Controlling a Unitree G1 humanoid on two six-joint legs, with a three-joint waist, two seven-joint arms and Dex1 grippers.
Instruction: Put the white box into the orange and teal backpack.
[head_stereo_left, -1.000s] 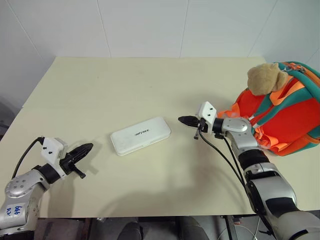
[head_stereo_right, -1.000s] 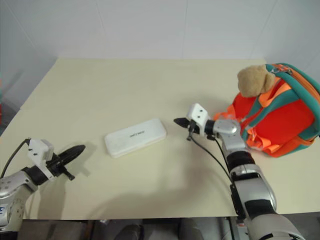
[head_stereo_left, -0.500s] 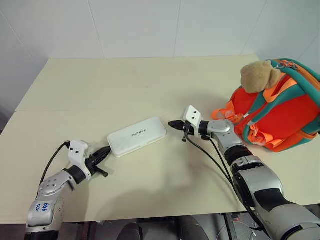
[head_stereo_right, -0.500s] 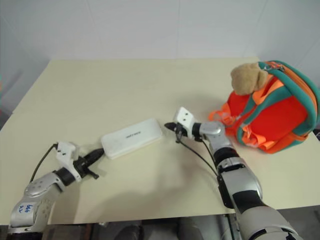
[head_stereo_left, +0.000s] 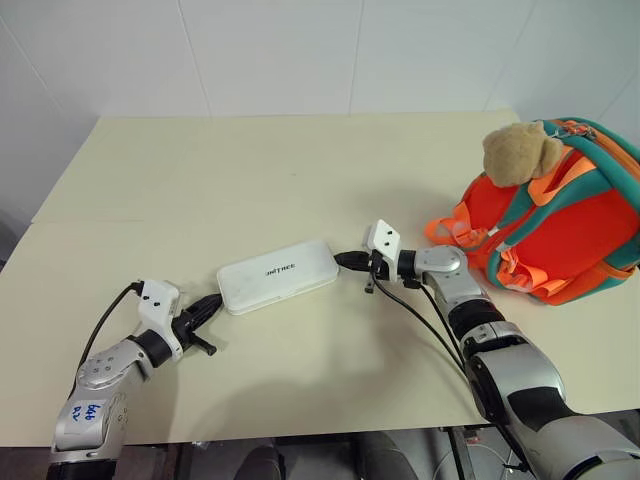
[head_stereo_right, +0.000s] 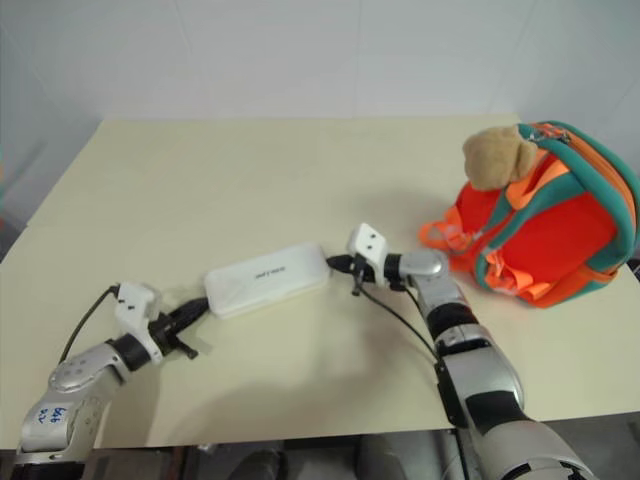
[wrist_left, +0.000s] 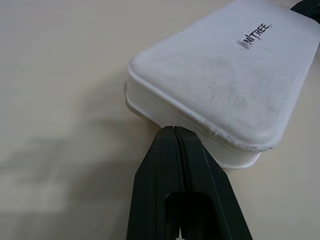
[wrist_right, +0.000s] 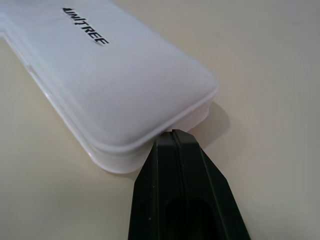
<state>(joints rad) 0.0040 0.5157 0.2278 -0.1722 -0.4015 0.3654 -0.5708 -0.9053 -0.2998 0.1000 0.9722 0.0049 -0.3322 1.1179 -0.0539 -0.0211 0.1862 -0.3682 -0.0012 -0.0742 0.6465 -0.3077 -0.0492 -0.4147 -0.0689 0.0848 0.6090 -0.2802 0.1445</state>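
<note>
The flat white rectangular box (head_stereo_left: 278, 275) with rounded corners lies on the cream table (head_stereo_left: 250, 180), between both grippers. The left gripper (head_stereo_left: 212, 304) and right gripper (head_stereo_left: 345, 261), jaws pressed together and empty, meet its opposite short ends. The bright-orange fabric backpack with teal trim (head_stereo_left: 560, 225) sits at the table's right edge.

Far end of the white box (wrist_left: 220, 75) is cut off past the left gripper (wrist_left: 174, 131). Its other end is clipped beyond the right gripper (wrist_right: 172, 134). Backpack (head_stereo_left: 560, 225) is cropped.
</note>
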